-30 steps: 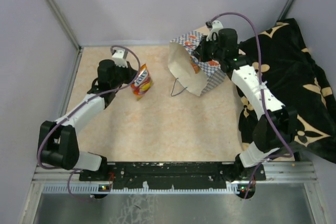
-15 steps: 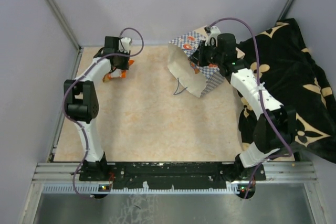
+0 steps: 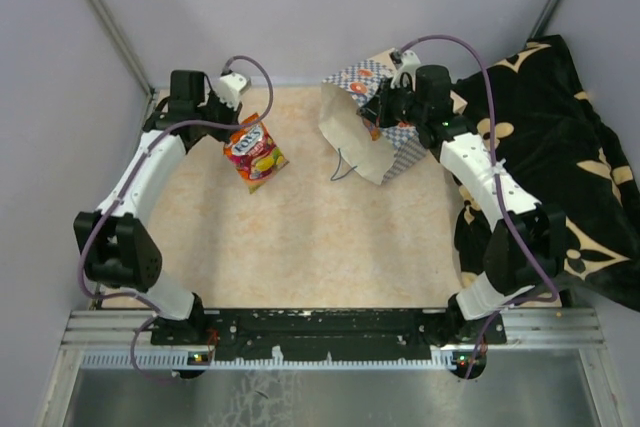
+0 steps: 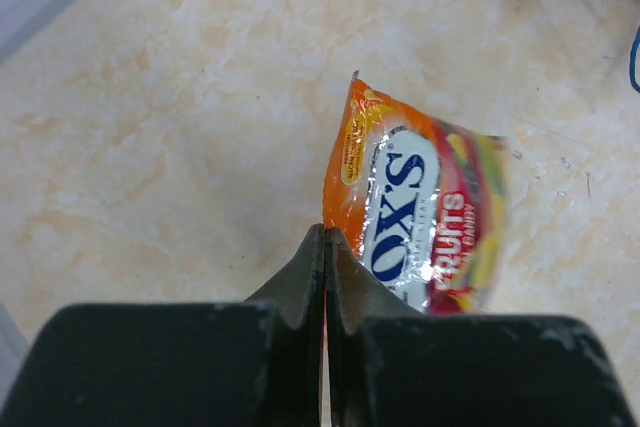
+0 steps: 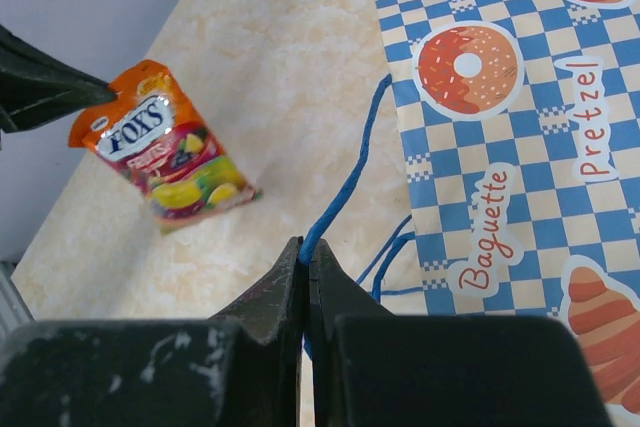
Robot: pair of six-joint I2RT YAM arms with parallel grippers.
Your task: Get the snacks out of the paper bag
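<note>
The beige marbled table [image 3: 300, 237] is seen in front of the arm bases, and a black cloth [image 3: 590, 177] with gold flowers is spread along its right side. Farther away, on the left, the left claw [image 4: 325, 239] is clenched on one corner of an orange snack packet [image 4: 420, 212] (fruits and a white logo are printed on it). The packet hangs clear of the table. It is kept well apart from the paper bag [image 5: 500, 127], which is placed at the far edge, just beside the cloth. The bag's blue cord handle [image 5: 350, 182] is pinched in the fully closed right claw [image 5: 305, 252].
</note>
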